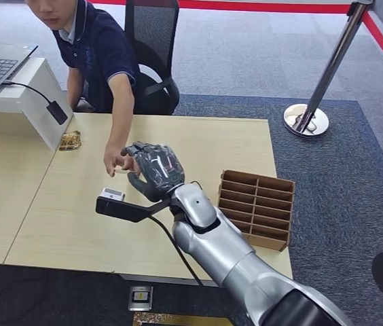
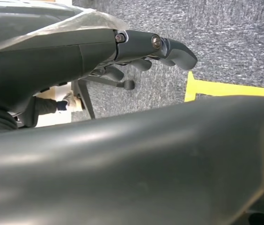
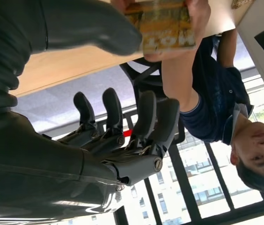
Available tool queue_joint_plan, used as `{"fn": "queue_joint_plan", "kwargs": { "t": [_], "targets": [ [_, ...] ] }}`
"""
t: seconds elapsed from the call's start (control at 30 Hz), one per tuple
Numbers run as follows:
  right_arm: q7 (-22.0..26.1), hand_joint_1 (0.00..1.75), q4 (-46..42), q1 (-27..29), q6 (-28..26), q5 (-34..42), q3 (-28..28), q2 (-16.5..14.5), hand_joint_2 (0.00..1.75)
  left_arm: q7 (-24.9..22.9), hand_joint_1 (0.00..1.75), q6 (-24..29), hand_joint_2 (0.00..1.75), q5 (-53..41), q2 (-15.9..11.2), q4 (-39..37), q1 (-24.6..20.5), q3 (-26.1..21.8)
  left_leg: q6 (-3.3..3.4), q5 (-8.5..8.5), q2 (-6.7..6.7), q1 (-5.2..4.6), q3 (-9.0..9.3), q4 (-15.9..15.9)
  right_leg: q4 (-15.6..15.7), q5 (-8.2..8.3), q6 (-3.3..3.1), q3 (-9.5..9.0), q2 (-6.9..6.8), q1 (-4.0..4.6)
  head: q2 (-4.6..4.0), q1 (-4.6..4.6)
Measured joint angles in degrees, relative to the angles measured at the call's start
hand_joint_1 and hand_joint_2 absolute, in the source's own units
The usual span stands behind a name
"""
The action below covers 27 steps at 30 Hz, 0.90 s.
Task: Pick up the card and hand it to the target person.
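Right hand (image 1: 155,171) reaches over the desk (image 1: 77,217) toward 11 o'clock, thumb touching the card (image 3: 165,24), fingers (image 3: 148,117) spread away, card pinched in the person's hand (image 1: 113,160); left hand (image 2: 151,47) hanging, grip state indeterminable; slotted brown tray (image 1: 256,207) at 3 o'clock.

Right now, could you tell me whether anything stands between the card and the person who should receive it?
Nothing visible does. The person's hand already grips the card at the right hand, above the table; the divided tray sits off to the side.
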<state>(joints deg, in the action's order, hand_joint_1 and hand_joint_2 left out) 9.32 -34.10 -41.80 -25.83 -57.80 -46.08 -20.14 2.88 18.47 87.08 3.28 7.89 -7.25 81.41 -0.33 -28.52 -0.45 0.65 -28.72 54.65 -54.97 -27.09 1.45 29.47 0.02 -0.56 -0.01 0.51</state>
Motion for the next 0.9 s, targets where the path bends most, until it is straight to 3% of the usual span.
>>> {"fn": "queue_joint_plan", "kwargs": {
  "t": [0.23, 0.47, 0.6, 0.73, 0.9],
  "targets": [
    [6.68, 0.00, -10.00, 8.60, -1.19, 2.82, 9.28, 2.10, 1.75, -0.47, 0.00, -0.05, 0.00, 0.41, -0.07, 0.00, 0.07, 0.12, 0.01, -0.02, -0.02, 0.00, -0.03, 0.00, 0.05, -0.01, 0.00, 0.02, 0.00, 0.00, 0.00, 0.01],
    [8.77, 0.00, -35.95, 27.56, -0.99, 7.29, 16.63, 8.64, 1.75, -0.99, 0.00, 0.59, 0.00, 0.46, -0.07, 0.00, 0.53, -0.82, 0.04, -0.12, -0.06, -0.01, -0.12, 0.00, 0.13, -0.05, 0.05, 0.11, 0.00, -0.01, -0.01, 0.00],
    [9.71, 0.00, -50.79, 39.26, -3.06, 8.98, 23.55, 10.68, 1.75, -0.50, 0.00, 0.93, 0.00, 0.46, -0.07, 0.00, 0.83, -1.76, 0.06, -0.21, -0.09, -0.01, -0.12, 0.00, 0.16, -0.14, 0.08, 0.09, -0.01, -0.01, -0.01, 0.01],
    [10.68, 0.00, -61.49, 50.11, -3.72, 12.67, 33.68, 10.05, 1.75, -0.31, 0.00, 1.38, 0.00, 0.46, 0.01, 0.00, 1.04, -3.00, 0.02, -0.30, -0.11, -0.02, -0.10, 0.00, 0.16, -0.21, 0.06, 0.07, 0.00, -0.02, -0.01, 0.01],
    [14.63, 0.00, -64.79, 56.21, 3.97, 18.55, 50.14, 6.93, 1.75, -1.07, 0.00, 2.04, 0.00, 0.47, 0.26, 0.00, 1.19, -4.26, 0.01, -0.32, -0.09, -0.02, -0.09, -0.01, 0.16, -0.22, 0.06, 0.06, 0.00, -0.02, 0.00, 0.00]
  ]
}}
